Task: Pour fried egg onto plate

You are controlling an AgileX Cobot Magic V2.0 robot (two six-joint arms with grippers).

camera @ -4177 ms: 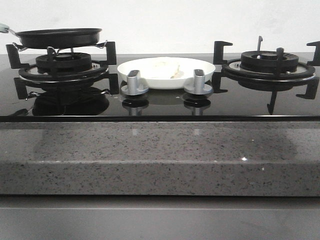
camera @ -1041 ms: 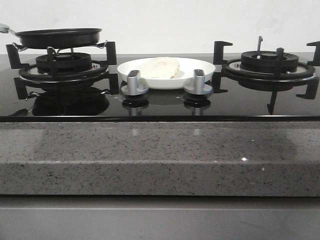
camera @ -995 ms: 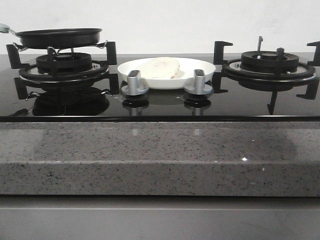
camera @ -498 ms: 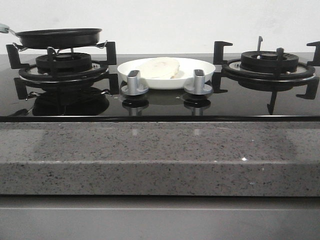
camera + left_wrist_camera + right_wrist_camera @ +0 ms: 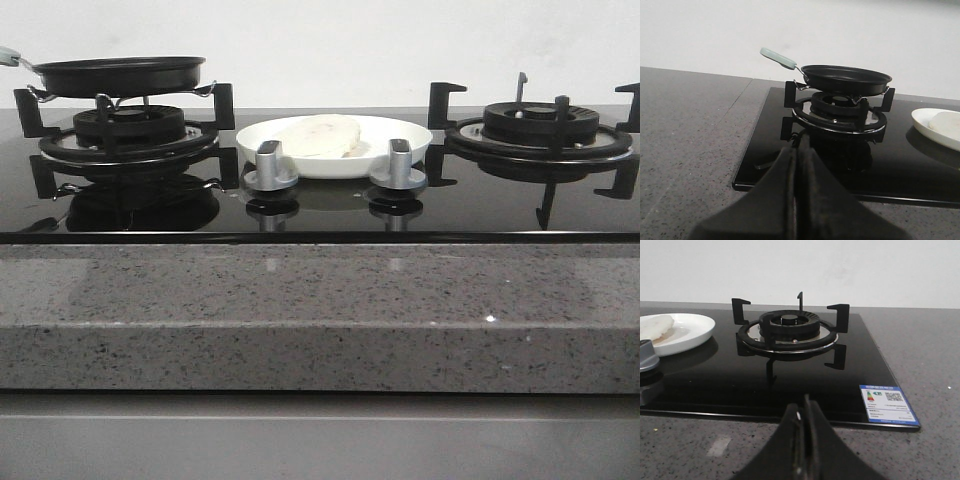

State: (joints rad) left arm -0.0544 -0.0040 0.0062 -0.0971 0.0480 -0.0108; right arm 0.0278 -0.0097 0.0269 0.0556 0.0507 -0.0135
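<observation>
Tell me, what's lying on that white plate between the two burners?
The fried egg lies on the plate, pale side showing. Whatever is under the egg is covered, and the two knobs hide part of the rim.

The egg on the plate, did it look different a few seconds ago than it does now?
Yes. Earlier the fried egg lay flat in the plate, with something yellowish showing. Now it sits higher, pale side up, leaning on the left part of the plate. The plate, the black frying pan on the left burner and both knobs stayed put. Both grippers are shut and away from the plate.
</observation>
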